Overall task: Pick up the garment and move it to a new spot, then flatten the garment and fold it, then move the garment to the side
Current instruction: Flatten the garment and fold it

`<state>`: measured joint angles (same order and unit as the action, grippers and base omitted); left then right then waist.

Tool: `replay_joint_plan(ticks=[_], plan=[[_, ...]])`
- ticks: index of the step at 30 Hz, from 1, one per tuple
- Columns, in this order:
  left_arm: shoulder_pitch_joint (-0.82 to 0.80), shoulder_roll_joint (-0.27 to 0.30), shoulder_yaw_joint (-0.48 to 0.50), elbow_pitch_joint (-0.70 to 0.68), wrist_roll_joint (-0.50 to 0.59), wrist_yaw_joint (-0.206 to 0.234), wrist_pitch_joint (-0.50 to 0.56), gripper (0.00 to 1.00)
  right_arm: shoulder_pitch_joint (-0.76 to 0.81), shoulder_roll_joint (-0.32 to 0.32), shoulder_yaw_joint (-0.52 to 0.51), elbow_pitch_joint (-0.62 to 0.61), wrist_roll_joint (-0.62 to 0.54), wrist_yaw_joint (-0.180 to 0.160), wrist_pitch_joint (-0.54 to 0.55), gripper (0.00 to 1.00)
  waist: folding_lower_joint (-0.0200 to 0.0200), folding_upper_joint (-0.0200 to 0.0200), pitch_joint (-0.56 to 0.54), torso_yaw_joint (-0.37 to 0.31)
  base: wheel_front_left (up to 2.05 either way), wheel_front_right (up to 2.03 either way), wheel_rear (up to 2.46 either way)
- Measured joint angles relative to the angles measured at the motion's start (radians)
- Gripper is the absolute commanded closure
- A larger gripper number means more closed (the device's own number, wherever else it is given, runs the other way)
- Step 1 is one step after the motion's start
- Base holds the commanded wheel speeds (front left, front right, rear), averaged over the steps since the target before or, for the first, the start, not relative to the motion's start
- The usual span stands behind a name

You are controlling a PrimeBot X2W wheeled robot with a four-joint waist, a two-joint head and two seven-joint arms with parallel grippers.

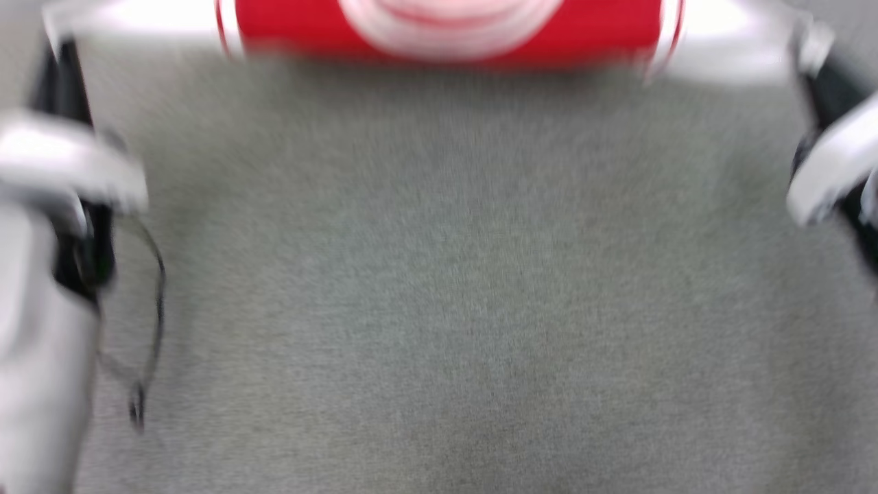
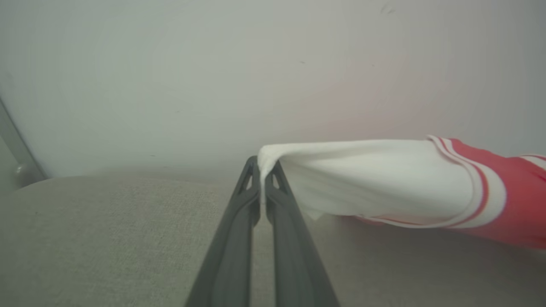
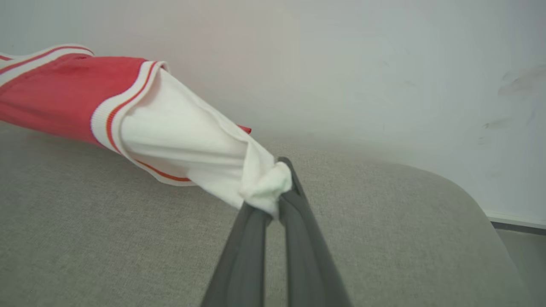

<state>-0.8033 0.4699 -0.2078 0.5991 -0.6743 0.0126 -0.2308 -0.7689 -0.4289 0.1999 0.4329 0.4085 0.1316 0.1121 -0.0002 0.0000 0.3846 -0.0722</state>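
The garment point(image 1: 446, 31) is a red jersey with white sleeves, stretched sideways in the air across the top of the blurred head view. In the left wrist view my left gripper point(image 2: 263, 165) is shut on the tip of one white sleeve point(image 2: 367, 179), which runs right to striped trim and red cloth. In the right wrist view my right gripper point(image 3: 276, 187) is shut on the bunched end of the other white sleeve point(image 3: 187, 145). The sleeve there hangs well above the surface. The jersey's lower body is out of view.
A grey fabric-covered surface point(image 1: 453, 288) spreads wide in front of me, with a rounded corner point(image 3: 465, 200) at the right. A pale wall point(image 2: 213, 76) stands close behind it. My pale left forearm point(image 1: 41, 343) and a loose black cable point(image 1: 147, 322) are at the left edge.
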Motion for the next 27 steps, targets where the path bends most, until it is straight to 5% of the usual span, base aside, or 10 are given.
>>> replay_joint_plan(ticks=[12,22,23,26,27], plan=[[0.635,-0.021,0.018,-0.301,-0.053,0.128,0.010,1.00,0.561,0.000,-0.093,-0.179,0.100,0.000,0.069,1.00,-0.0003,0.0000,-0.239,0.039,0.00,0.00,0.00],[0.974,-0.025,-0.001,-0.510,-0.071,0.258,0.098,1.00,0.976,0.123,-0.272,-0.405,0.016,0.000,0.223,1.00,-0.0001,0.0000,-0.332,0.076,0.00,0.00,0.00],[0.995,-0.028,-0.002,-0.518,-0.072,0.269,0.100,1.00,1.005,0.147,-0.290,-0.422,0.011,0.000,0.236,0.87,-0.0002,0.0000,-0.337,0.080,0.00,0.00,0.00],[1.026,-0.037,-0.016,-0.542,-0.066,0.286,0.106,1.00,1.078,0.201,-0.321,-0.458,-0.019,0.000,0.269,0.14,-0.0002,0.0000,-0.350,0.092,0.00,0.00,0.00],[1.027,-0.039,-0.023,-0.548,-0.059,0.289,0.106,1.00,1.090,0.217,-0.323,-0.465,-0.024,0.000,0.285,0.00,-0.0001,0.0000,-0.353,0.095,0.00,0.00,0.00]])
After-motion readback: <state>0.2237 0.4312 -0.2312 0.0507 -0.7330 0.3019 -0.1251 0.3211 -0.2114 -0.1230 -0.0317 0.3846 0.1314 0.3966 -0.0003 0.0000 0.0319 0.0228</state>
